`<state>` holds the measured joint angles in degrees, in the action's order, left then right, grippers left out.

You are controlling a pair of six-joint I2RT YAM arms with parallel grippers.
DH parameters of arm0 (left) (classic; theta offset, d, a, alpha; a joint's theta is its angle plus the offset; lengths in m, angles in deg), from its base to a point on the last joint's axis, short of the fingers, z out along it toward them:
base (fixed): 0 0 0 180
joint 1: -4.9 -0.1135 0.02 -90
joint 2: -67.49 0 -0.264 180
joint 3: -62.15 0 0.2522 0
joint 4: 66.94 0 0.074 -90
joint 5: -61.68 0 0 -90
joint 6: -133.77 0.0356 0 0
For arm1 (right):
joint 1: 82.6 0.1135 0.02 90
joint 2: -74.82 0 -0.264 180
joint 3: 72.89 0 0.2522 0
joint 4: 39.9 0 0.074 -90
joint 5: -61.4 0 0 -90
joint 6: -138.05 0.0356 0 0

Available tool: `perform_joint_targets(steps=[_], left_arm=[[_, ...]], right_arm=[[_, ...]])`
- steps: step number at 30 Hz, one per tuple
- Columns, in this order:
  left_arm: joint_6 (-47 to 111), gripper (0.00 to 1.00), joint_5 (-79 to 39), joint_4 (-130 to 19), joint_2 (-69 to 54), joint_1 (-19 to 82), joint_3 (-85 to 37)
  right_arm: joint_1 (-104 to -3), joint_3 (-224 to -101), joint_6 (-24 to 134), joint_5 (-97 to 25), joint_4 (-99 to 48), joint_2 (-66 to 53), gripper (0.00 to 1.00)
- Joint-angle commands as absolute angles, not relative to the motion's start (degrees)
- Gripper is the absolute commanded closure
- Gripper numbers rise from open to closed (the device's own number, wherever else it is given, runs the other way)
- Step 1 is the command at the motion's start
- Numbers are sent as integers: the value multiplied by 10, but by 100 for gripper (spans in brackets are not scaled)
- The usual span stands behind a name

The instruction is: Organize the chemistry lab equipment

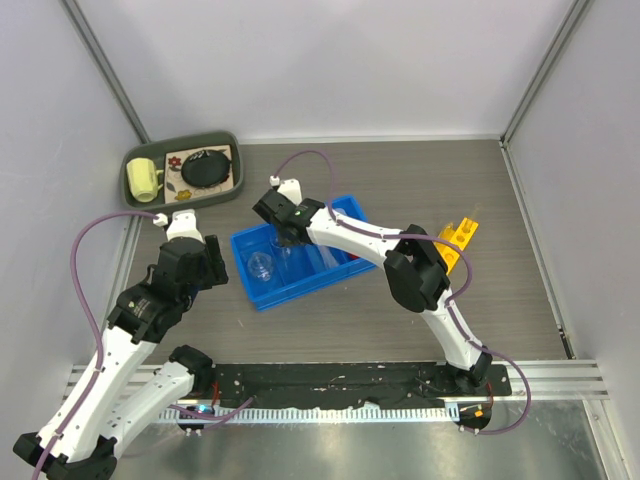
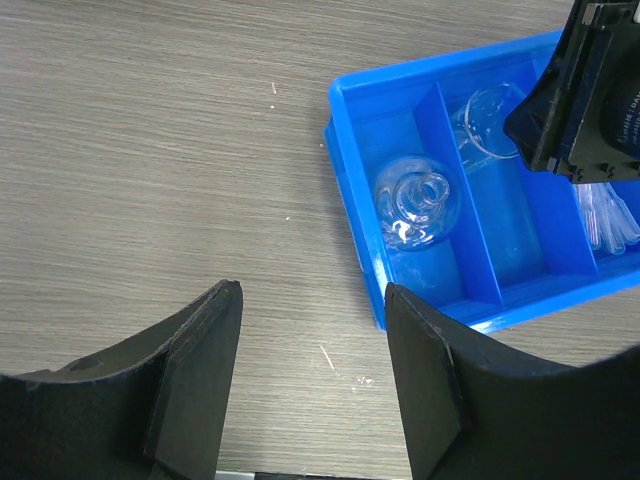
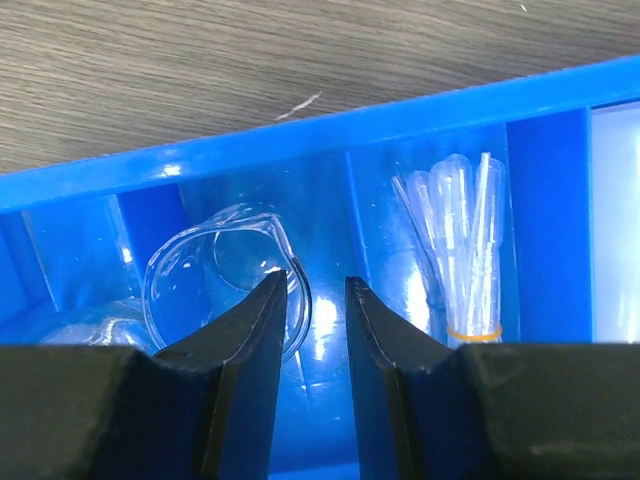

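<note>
Reaching over the blue plastic divided bin [image 1: 335,275], the right end effector [image 3: 315,285] hangs low in the middle compartment. Its fingers stand a narrow gap apart, astride the rim of a small clear glass beaker [image 3: 215,285] standing upright. Whether they pinch the glass I cannot tell.

A bundle of thin clear pipettes [image 3: 460,240], banded near one end, lies in the next compartment, just beside the right finger. On the beaker's other side, a round clear glass vessel [image 2: 415,200] sits in the end compartment.

The right arm covers much of the bin from above, and its elbow hides part of the long yellow rack with holes [image 1: 460,235] beyond.

The left end effector [image 2: 312,290] hovers wide open and empty above bare grey worktop [image 2: 150,150], near the bin's end wall.

A dark green tray [image 1: 225,140] in the far left corner holds a yellow mug [image 1: 143,178] and a round black object [image 1: 208,167].
</note>
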<state>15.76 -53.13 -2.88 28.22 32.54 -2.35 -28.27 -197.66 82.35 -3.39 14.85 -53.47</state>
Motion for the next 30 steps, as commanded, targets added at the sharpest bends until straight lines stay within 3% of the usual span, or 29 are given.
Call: perform_joint_targets(steps=[1,5,12,24,30], left_arm=[[163,37,-528,-55,282,326,-23],[163,37,-528,-54,282,326,-23],[163,37,-528,-54,282,326,-22],[163,37,-528,-53,286,326,-23],[163,37,-528,-54,291,326,-23]], right_arm=[[-279,-1992,823,11,170,-480,64],[-279,-1973,816,49,189,-438,64],[-278,-1879,823,78,180,-329,47],[-278,-1717,875,162,249,-166,40],[-289,-1629,934,180,291,-90,29]])
